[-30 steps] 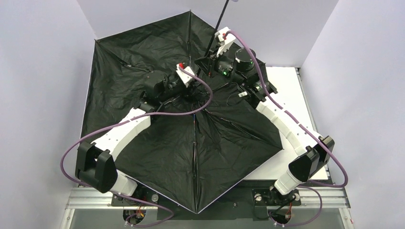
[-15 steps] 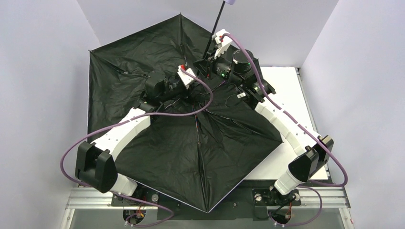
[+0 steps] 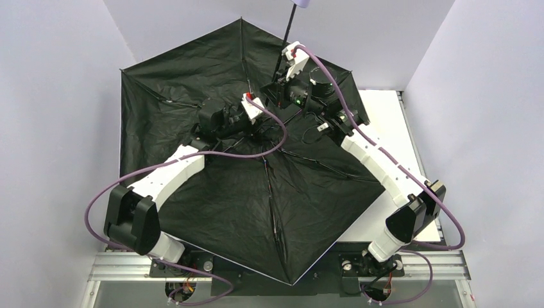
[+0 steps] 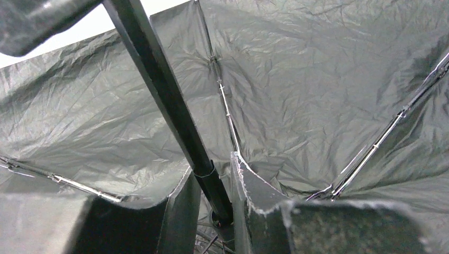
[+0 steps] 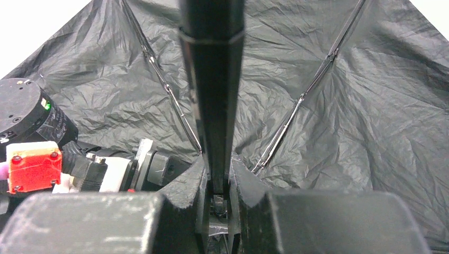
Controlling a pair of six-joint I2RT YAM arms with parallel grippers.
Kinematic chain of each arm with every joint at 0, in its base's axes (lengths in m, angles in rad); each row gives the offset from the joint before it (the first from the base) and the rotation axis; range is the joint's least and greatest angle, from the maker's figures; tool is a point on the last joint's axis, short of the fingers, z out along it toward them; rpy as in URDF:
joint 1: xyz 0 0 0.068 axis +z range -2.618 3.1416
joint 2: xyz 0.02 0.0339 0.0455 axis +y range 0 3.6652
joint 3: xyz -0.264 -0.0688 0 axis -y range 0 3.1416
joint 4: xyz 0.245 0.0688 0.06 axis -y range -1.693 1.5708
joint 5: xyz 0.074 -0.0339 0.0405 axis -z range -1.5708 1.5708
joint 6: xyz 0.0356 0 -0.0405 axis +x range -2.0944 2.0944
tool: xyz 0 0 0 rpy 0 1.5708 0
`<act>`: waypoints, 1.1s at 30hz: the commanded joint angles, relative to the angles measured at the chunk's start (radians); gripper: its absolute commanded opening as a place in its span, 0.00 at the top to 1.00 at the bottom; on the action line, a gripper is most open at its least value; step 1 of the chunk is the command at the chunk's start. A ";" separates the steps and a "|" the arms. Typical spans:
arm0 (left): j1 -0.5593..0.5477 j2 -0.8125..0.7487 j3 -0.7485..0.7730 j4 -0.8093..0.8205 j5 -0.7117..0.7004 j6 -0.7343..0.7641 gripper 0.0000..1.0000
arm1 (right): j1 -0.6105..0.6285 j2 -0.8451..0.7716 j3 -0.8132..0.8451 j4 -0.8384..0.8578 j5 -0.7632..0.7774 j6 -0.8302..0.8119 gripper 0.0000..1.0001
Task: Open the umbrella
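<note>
The umbrella (image 3: 212,192) lies spread open with its black lining up and covers most of the table. Its thin black shaft (image 3: 287,35) rises toward the back wall, ending in the lavender handle (image 3: 301,3) at the top edge. My left gripper (image 3: 262,120) is closing round the base of the shaft near the hub; in the left wrist view the shaft (image 4: 159,79) runs between its fingers (image 4: 212,185). My right gripper (image 3: 277,80) is shut on the shaft a little higher; in the right wrist view the shaft (image 5: 212,79) is pinched between its jaws (image 5: 217,180).
The white table board (image 3: 391,115) shows only at the right of the canopy. Pale walls close in the back and both sides, and the canopy edge reaches the left wall. The metal frame rail (image 3: 115,273) runs along the front. The left wrist (image 5: 32,164) shows in the right wrist view.
The canopy has spread wider and flatter, and its front corner has swung to the right. The shaft and right gripper have barely moved. The right gripper keeps its hold; the left is still closing.
</note>
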 commanded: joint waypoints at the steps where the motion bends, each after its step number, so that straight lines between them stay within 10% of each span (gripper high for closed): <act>1: 0.110 0.101 -0.037 -0.196 -0.171 0.067 0.77 | -0.014 -0.113 0.150 0.190 -0.060 0.083 1.00; 22: 0.155 0.195 -0.083 -0.399 -0.265 0.171 0.82 | -0.019 -0.199 0.058 0.383 -0.039 0.152 1.00; 26: 0.170 0.146 -0.093 -0.379 -0.197 0.145 1.00 | -0.018 -0.213 0.005 0.407 -0.036 0.148 1.00; 33: 0.108 -0.040 -0.027 -0.212 -0.142 -0.018 1.00 | -0.032 -0.268 -0.271 0.358 -0.056 0.055 0.93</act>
